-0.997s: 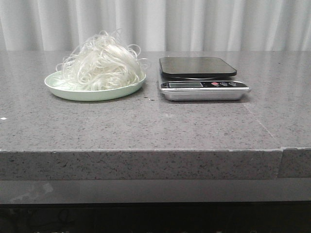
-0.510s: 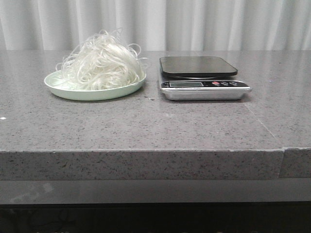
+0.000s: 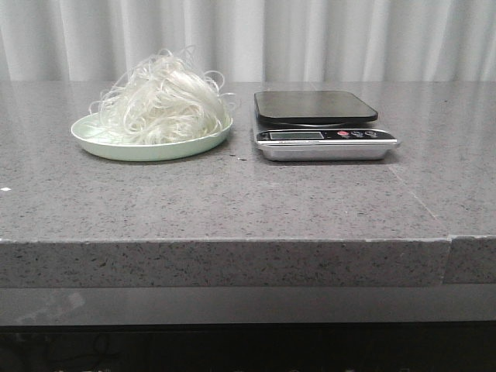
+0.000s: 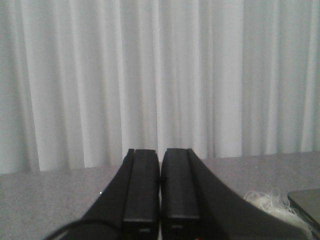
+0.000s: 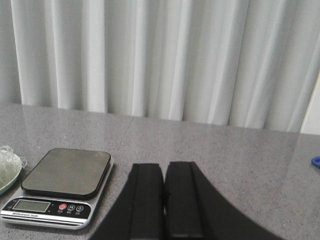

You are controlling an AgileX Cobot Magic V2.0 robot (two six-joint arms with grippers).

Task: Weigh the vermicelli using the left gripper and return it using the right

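Nothing on the table has shifted since the earlier front views: the vermicelli [image 3: 161, 99] sits heaped on the pale green plate [image 3: 116, 147] as before, and the scale [image 3: 322, 125] stands just beside it at the plate's 3 o'clock, its dark platform bare.

Neither arm shows in the front view. In the left wrist view the left gripper [image 4: 160, 187] has its black fingers [image 4: 141, 187] pressed together with only a thin seam between them, holding nothing; a wisp of the vermicelli [image 4: 265, 201] shows at about 4 o'clock from the fingertips, apart from them, beside a corner of the scale [image 4: 306, 200].

In the right wrist view the right gripper [image 5: 163, 200] is likewise closed and empty. The scale [image 5: 60, 185] lies at roughly 9 o'clock from its tips, and beyond it a sliver of the plate [image 5: 9, 181] with strands of the vermicelli [image 5: 7, 162], well apart from the fingers [image 5: 182, 200].
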